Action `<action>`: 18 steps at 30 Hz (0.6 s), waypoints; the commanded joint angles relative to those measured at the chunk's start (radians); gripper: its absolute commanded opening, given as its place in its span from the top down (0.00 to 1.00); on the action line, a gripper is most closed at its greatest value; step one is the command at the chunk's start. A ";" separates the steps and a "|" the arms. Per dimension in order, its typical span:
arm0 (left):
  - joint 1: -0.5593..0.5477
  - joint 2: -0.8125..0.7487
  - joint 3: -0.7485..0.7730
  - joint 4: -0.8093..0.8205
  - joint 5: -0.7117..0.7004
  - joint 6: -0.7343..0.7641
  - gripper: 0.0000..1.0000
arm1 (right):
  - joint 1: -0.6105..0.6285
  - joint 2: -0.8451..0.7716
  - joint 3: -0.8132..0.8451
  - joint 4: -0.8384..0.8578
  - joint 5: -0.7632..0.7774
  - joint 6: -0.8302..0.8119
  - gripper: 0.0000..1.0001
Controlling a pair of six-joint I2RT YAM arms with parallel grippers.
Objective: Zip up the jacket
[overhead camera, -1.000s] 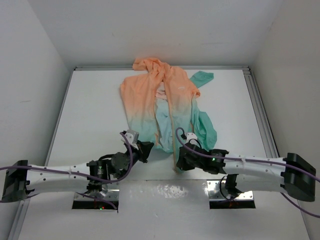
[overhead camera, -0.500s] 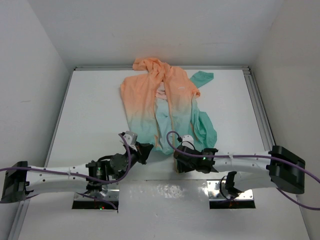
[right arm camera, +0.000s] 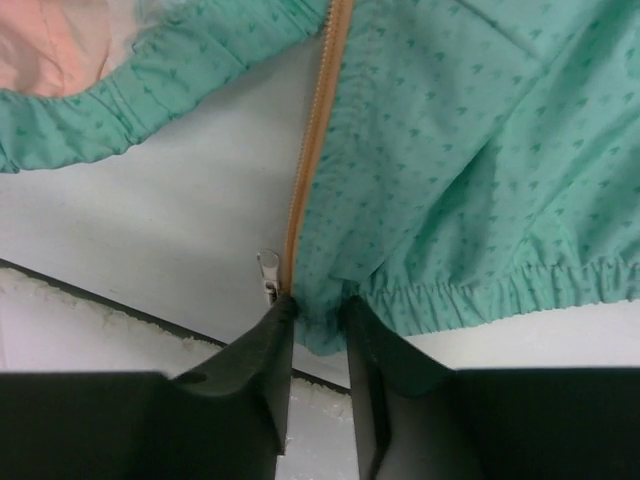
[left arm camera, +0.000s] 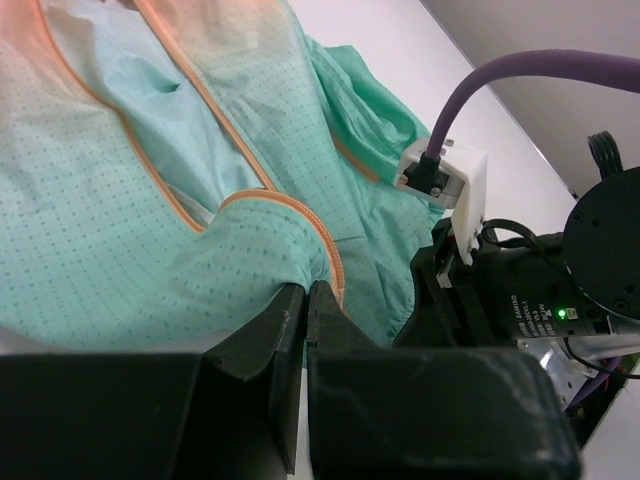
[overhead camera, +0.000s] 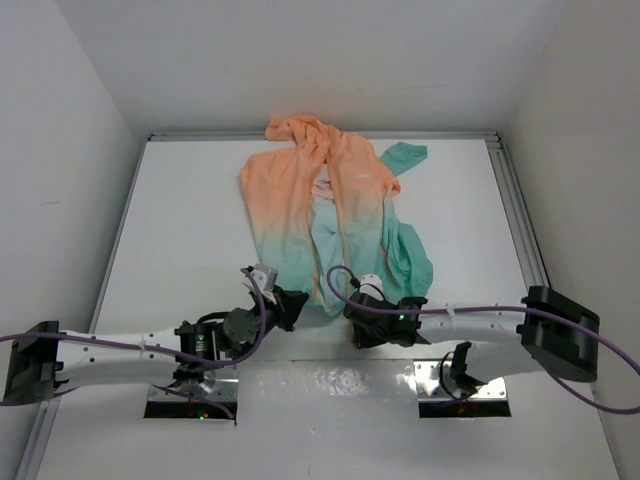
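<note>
open table point(overhead camera: 180, 220) left of jacket point(overhead camera: 300, 200)

Unzipped peach-to-teal hooded jacket point(overhead camera: 290, 200), spread flat

table point(overhead camera: 180, 220): white, flat | rail point(overhead camera: 522, 225): metal, right edge | walls point(overhead camera: 300, 60): plain white, three sides | light: even

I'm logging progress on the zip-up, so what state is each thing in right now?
jacket: lying spread out, front open.
zipper: unzipped, its two sides apart.
zipper pull: at the bottom end, by the hem.
left gripper: shut on the jacket at a hem corner.
right gripper: open, astride the other hem corner beside the zipper pull.
</note>
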 commanded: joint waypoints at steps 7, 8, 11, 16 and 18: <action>0.011 -0.017 0.000 0.033 0.028 -0.043 1.00 | 0.008 -0.029 -0.052 0.098 0.004 0.049 1.00; 0.011 -0.017 -0.009 0.045 0.027 -0.049 1.00 | 0.009 -0.035 -0.051 0.104 0.005 0.046 1.00; 0.011 -0.014 0.004 0.034 0.025 -0.066 1.00 | 0.008 -0.075 -0.058 0.139 0.016 0.037 1.00; 0.014 -0.024 0.033 -0.001 -0.018 -0.066 1.00 | 0.008 -0.210 -0.007 0.243 0.039 -0.083 1.00; 0.014 -0.027 0.064 -0.025 -0.054 -0.050 1.00 | 0.008 -0.260 0.033 0.282 0.051 -0.184 1.00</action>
